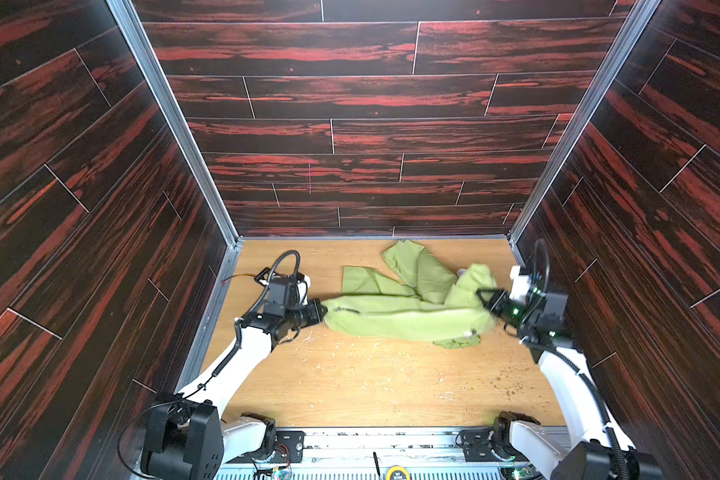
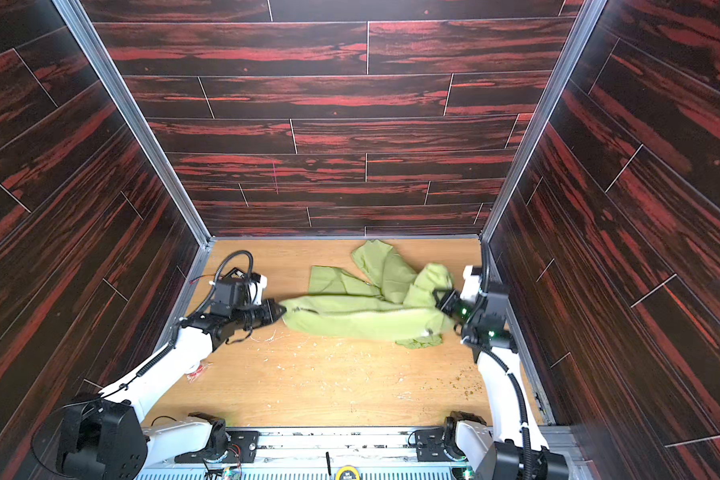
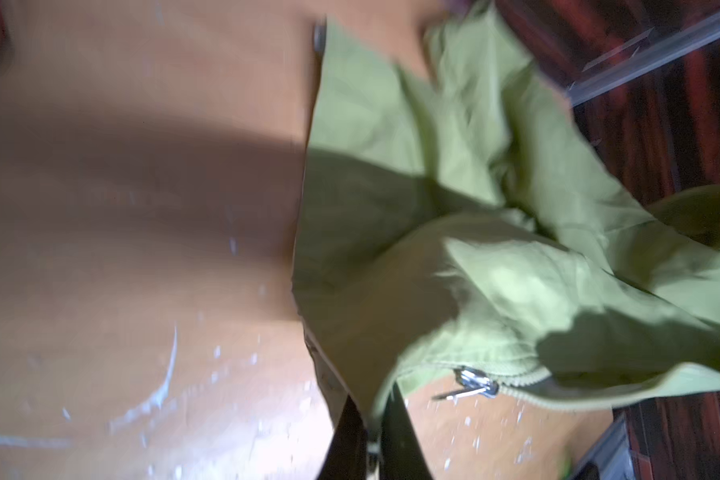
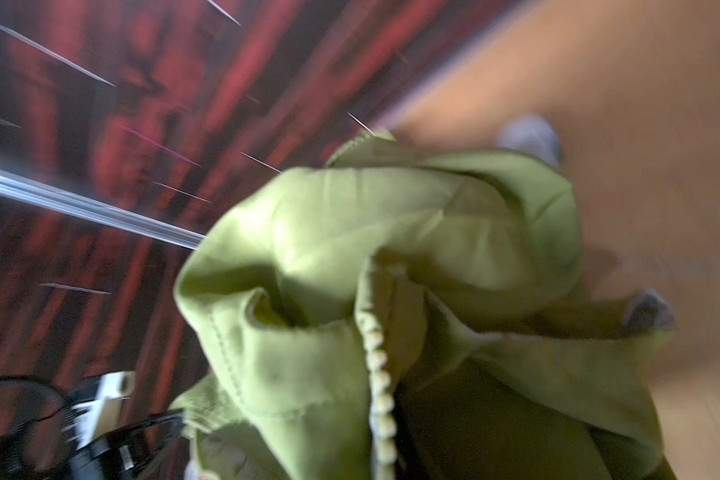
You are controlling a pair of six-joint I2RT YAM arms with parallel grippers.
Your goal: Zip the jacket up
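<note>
— Where is the jacket (image 1: pixel 408 320) lying?
— It's sagging over the table's (image 1: pixel 350 386) far half. My left claw (image 1: pixel 321 312) and right claw (image 1: pixel 484 300) are clenching its ends.
— And handling?
— I'm judging it thin, limp and slippery, so I'm favouring the cloth's edges.

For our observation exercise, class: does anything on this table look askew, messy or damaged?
The jacket is not lying flat: it is stretched between the left gripper and the right gripper, sleeves crumpled behind it. The table is scuffed with white scratches, and dark crumbs lie near the right arm.
</note>
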